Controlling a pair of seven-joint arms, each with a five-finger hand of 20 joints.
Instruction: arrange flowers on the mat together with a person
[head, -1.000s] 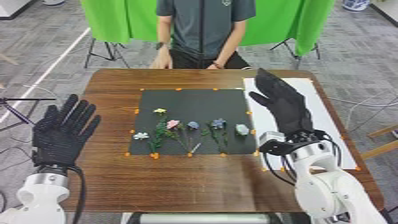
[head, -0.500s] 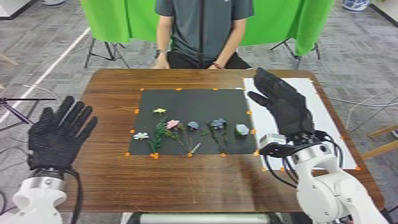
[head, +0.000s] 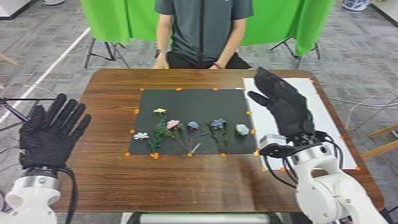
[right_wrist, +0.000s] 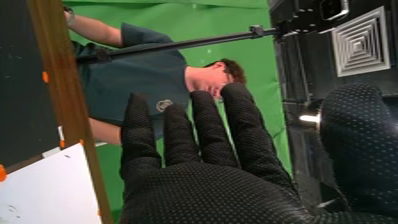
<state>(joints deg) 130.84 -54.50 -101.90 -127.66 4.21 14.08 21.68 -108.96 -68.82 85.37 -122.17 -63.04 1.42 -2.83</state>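
Treat the table as the frame of reference. The mat (head: 195, 102) lies toward the table's (head: 178, 192) far edge; the white sheet (head: 319, 110) runs along its right edge. Six blooms lie on the mat, so the layout appears nearly complete, and the step in hand is probably a clearance hold.

1. Keep the right hand (head: 289, 107), fingers straight, thumb spread, raised toward the far right corner.
2. Keep the left hand (head: 46, 145), fingers spread, outside the left edge.
3. If adjustment is required, pinch one stem from above; avoid dragging the glove across neighbours.
4. Preserve the gaps between the pale bloom (head: 242, 130), nearest the right edge, the white flower (head: 140, 135), nearest the left, and the small yellow flower (head: 160, 110), nearest the far edge.
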